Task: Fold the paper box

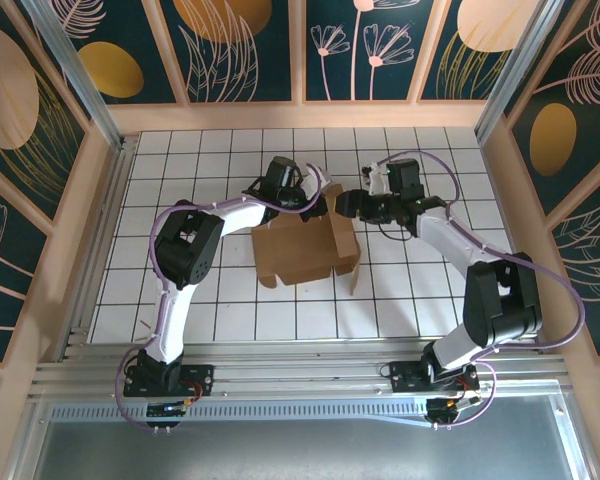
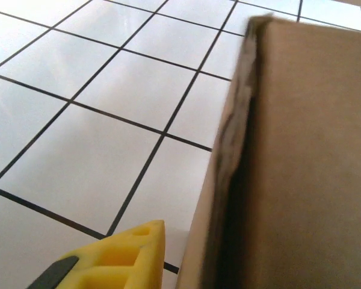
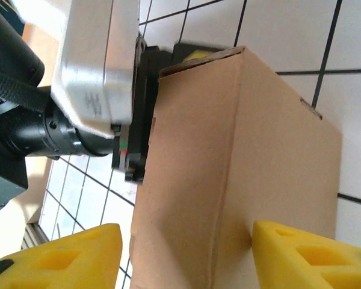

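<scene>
Brown cardboard, the half-formed paper box [image 1: 302, 250] sits at the centre of the table [image 1: 220, 300], its far wall straddled by the right gripper [image 3: 186, 232] with jaws apart and the left gripper [image 1: 318, 203] alongside, its jaws nearly closed; the next move likely calls for pressing that wall squarely upright.

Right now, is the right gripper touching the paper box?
Cannot tell. In the right wrist view the paper box sits between the fingers of the right gripper; one clears it, the other overlaps it.

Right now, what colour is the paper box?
The paper box is plain brown; right wrist view.
</scene>
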